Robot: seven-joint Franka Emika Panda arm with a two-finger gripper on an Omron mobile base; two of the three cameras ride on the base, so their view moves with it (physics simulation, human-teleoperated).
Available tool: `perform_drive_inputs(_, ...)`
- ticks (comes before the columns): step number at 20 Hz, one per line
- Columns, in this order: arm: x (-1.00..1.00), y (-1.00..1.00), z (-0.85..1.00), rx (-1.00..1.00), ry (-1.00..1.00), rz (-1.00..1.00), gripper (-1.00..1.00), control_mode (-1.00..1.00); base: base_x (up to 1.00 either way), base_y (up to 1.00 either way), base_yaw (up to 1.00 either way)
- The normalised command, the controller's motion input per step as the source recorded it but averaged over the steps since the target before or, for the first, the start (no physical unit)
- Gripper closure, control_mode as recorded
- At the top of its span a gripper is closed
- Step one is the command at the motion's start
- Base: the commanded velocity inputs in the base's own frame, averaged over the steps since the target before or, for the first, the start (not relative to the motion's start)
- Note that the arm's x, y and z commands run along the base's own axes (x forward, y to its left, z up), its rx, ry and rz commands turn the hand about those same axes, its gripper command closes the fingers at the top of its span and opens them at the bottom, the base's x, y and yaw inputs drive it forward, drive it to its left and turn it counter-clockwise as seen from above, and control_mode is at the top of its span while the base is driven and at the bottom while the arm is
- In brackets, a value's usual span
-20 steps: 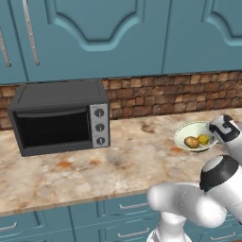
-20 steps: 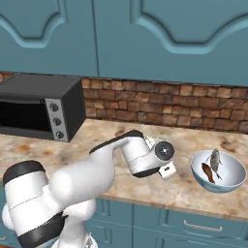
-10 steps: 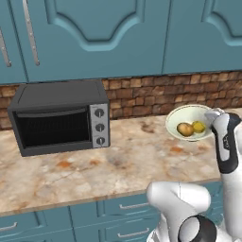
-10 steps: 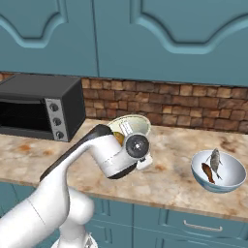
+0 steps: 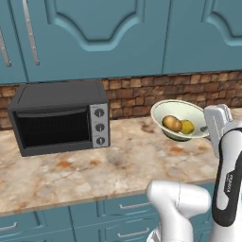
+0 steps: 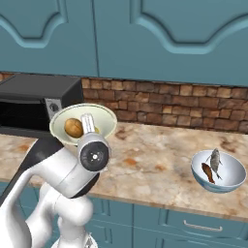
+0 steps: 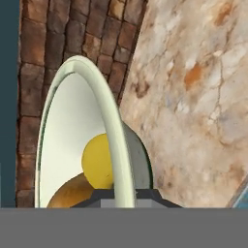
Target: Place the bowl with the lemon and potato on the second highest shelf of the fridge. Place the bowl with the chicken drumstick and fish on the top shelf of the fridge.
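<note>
The cream bowl with the lemon and potato hangs tilted above the counter, and my gripper is shut on its right rim. Inside it lie the tan potato and the yellow lemon. From the right base view the same bowl is held up in front of the microwave, with the potato showing beside the gripper. The hand view looks along the rim of the bowl, with lemon and potato inside. The pale blue bowl holds the fish and chicken drumstick. The fridge and its shelves are out of view.
A black microwave stands on the marble counter at the left, against a brick backsplash. Teal wall cabinets hang overhead and teal drawers run below the counter edge.
The cream bowl has been lifted off the counter and carried up and to the left in my shut gripper, and the arm has swung with it. The blue bowl has stayed in place.
</note>
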Motion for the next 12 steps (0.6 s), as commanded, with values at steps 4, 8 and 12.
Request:
perform_drive_inputs(4,-0.38,0.36,0.09,0.21,0.08,0.01,1.0,-1.0,0.0,0.0,0.0)
perform_drive_inputs(8,-0.01,0.04,0.0,-0.05,-0.07,0.0,1.0,-1.0,0.0,0.0,0.0)
perform_drive_inputs(12,-0.5,0.14,0.03,-0.16,-0.1,0.0,1.0,-1.0,0.0,0.0,0.0)
